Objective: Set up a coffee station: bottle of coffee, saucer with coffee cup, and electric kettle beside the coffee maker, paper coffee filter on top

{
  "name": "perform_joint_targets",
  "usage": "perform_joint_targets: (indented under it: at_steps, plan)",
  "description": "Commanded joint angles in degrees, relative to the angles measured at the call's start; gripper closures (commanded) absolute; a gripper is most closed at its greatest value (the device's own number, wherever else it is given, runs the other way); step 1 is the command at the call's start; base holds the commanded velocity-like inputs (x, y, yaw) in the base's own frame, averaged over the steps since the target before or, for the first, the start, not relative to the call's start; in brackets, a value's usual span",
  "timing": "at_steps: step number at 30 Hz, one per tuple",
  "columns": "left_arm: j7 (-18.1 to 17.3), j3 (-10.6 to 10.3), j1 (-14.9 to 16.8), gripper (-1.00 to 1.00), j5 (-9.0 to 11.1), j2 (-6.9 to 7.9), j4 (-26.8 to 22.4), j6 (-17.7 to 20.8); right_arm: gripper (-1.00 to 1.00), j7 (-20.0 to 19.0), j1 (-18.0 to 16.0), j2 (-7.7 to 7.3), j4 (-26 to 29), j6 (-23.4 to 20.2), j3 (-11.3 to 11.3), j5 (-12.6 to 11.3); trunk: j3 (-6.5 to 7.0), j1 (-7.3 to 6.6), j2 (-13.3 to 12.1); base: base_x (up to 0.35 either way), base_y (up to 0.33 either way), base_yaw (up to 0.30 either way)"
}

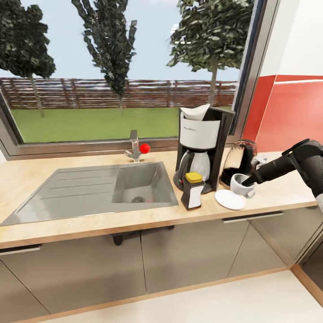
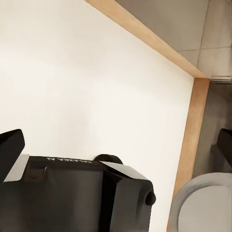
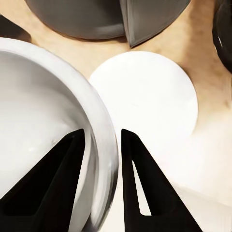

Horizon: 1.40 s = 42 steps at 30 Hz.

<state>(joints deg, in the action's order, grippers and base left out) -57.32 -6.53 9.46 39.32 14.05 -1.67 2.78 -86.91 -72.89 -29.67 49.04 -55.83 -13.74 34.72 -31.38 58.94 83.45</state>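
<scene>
The right claw [image 3: 101,145] is gripping the cup [image 1: 242,185] by its rim, one finger inside, carrying it beside the saucer [image 1: 229,199], probably to set it there.

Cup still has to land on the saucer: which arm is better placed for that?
The right. Its pincer straddles the coffee cup rim, one finger inside and one outside, beside the saucer on the countertop. The left pincer faces the floor, away from the counter.

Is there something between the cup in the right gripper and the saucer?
Nothing visible. The right gripper pinches the cup by its rim, and the bare saucer lies right beside it, with no object between them.
</scene>
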Motion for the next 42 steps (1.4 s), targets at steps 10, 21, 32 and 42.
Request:
perform_joint_targets:
  at_steps: [10, 21, 32, 42]
  plan:
    - [-0.17, -0.49, 0.03, -1.0, 0.58, 0.02, 0.0, 0.29, 1.0, -0.13, 0.37, 1.04, -3.5, -0.31, -0.13, 0.52, -0.06, 0.01, 0.03, 0.066, 0.0, 0.0]
    - [-0.21, -0.49, 0.03, -1.0, 0.58, 0.02, 0.0, 0.29, 1.0, 1.16, 0.82, 1.36, -5.27, -0.18, -0.14, 0.52, -0.06, 0.01, 0.03, 0.028, 0.0, 0.0]
    - [-0.24, -0.47, 0.03, -1.0, 0.58, 0.02, 0.0, 0.29, 1.0, 2.57, 1.35, 1.46, -6.02, 0.07, -0.15, 0.44, -0.06, 0.01, 0.03, 0.048, 0.0, 0.0]
    - [-0.25, -0.49, 0.03, -1.0, 0.58, 0.02, 0.0, 0.29, 1.0, 2.9, 1.83, 1.46, -6.23, 0.1, -0.09, 0.51, -0.06, 0.01, 0.03, 0.065, 0.0, 0.0]
